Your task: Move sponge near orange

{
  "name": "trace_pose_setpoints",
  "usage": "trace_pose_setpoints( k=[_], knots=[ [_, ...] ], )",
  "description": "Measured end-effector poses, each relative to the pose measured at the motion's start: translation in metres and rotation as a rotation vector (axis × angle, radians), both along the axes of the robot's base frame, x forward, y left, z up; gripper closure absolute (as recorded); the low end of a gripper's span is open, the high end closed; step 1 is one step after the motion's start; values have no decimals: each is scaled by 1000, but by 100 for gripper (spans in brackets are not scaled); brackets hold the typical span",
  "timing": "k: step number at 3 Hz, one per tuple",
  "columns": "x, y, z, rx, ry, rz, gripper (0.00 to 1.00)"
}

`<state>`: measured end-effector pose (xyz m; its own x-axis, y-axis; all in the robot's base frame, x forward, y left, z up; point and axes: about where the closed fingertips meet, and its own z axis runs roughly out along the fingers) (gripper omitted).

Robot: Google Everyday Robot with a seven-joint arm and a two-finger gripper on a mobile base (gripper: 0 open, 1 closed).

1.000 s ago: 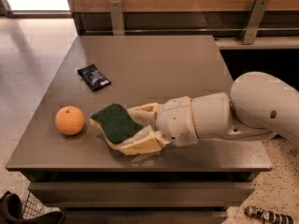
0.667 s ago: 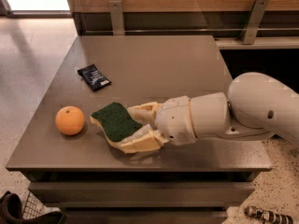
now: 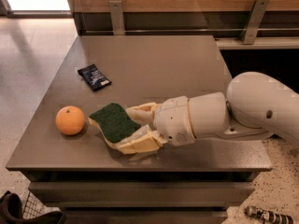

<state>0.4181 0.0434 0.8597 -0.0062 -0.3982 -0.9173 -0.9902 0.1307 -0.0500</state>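
The sponge (image 3: 112, 121), dark green on top over pale yellow foam, lies near the table's front, held between the two pale fingers of my gripper (image 3: 126, 127). One finger (image 3: 142, 111) is on its far side and the other (image 3: 138, 143) on its near side. The orange (image 3: 70, 120) sits on the table just left of the sponge, a small gap apart. My white arm (image 3: 224, 115) reaches in from the right.
A flat dark blue packet (image 3: 94, 76) lies farther back on the left. The grey table (image 3: 154, 59) has its front edge just below the gripper and its left edge near the orange. A wooden wall with metal brackets runs behind.
The sponge and gripper have barely moved. The orange and packet have not moved.
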Motion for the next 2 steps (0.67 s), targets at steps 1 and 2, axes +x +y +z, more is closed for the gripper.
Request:
trace_pose_setpoints(
  k=[1, 2],
  knots=[
    [-1, 2, 0, -2, -1, 4, 17],
    [-2, 4, 1, -4, -3, 8, 0]
  ],
)
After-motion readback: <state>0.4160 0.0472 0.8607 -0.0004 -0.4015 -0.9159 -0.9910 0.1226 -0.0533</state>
